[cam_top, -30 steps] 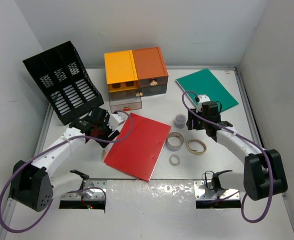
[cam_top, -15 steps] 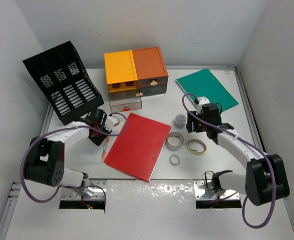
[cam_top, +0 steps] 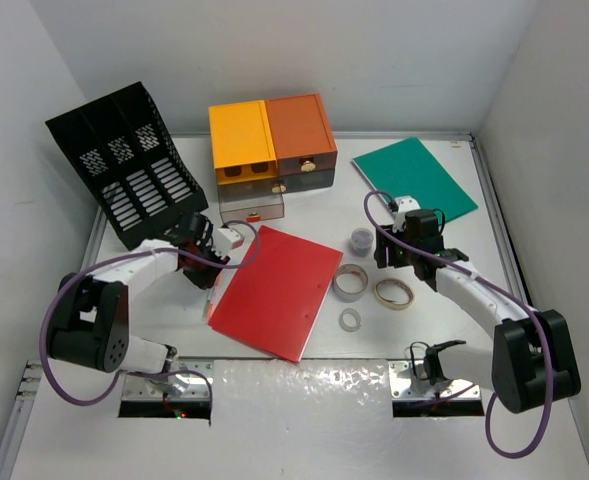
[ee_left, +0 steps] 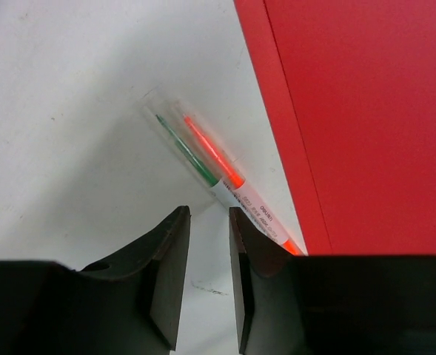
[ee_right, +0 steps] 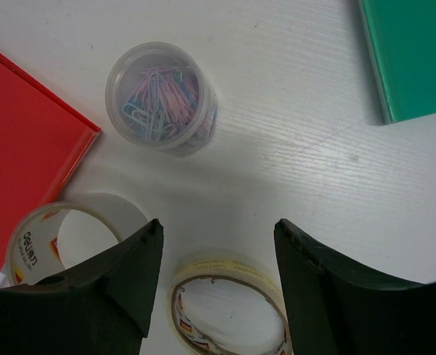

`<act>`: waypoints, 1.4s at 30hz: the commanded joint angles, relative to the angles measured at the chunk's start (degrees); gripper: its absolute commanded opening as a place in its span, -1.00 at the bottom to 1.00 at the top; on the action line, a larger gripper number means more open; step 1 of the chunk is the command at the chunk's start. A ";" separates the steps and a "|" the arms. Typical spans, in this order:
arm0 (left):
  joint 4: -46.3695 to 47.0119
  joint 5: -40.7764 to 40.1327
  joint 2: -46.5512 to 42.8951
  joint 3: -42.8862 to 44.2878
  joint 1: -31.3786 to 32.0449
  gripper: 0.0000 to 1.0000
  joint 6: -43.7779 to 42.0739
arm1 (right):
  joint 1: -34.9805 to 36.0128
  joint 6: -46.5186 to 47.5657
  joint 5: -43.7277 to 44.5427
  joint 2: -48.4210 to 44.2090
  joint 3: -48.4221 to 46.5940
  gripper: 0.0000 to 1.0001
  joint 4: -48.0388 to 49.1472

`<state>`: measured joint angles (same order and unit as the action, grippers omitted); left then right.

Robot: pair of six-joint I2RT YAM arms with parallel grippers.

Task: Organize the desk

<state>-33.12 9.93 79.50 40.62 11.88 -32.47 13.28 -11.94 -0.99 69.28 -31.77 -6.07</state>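
Left gripper [ee_left: 209, 214] has pulled in over the pens [ee_left: 203, 151] beside the red folder [cam_top: 274, 290], its jaws narrowed to an empty slit. Right gripper [ee_right: 218, 225] hangs wide, empty, above a tape roll [ee_right: 229, 310]. Little looks sorted yet: folder, tape and clip jar [ee_right: 161, 96] lie loose mid-desk [cam_top: 534, 250].

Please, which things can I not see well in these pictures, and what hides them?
- Left wrist: the lower end of the pens, behind a finger of the left claw; whether it grips them is unclear.
- Right wrist: the tape, partly behind the right claw and cut by the bottom edge; the green folder, cut by the frame edges.
- Top view: the pens, too small.
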 commanded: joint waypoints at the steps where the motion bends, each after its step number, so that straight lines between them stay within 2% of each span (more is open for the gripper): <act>1: 0.08 2.54 -0.41 1.66 -0.01 -0.47 -0.40 | 0.34 0.69 0.64 -0.46 0.48 0.21 2.20; 16: 2.98 -1.75 7.24 0.95 -0.01 -0.42 0.56 | 0.26 1.05 0.82 -0.37 0.48 0.23 2.29; 18: 3.15 -3.95 7.42 0.43 -0.01 -0.47 0.91 | 0.26 1.13 0.82 -0.46 0.57 0.23 2.11; 22: 1.14 -6.41 6.28 0.34 -0.28 -1.00 1.27 | 0.34 1.13 0.82 -1.07 0.57 0.23 2.02; 31: -9.23 -7.74 -6.19 6.31 -0.37 -1.00 -0.75 | 0.34 1.05 0.82 -1.34 0.83 0.23 2.20; 36: -14.76 -4.93 -11.64 12.44 -0.37 -1.00 -2.07 | 0.34 0.96 0.82 -1.78 1.09 0.24 2.64; 39: -16.18 0.33 -12.79 18.06 -0.37 -1.00 -1.38 | 0.26 0.87 0.82 -1.86 1.27 0.24 2.90; 42: -10.76 7.27 -12.71 25.11 -0.37 -1.00 3.45 | 0.26 0.78 0.82 -1.60 1.36 0.24 3.43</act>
<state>-48.05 9.23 68.14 59.18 11.88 -32.38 13.28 -11.55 -0.43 68.71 -30.52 -5.41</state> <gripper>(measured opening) 0.073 0.618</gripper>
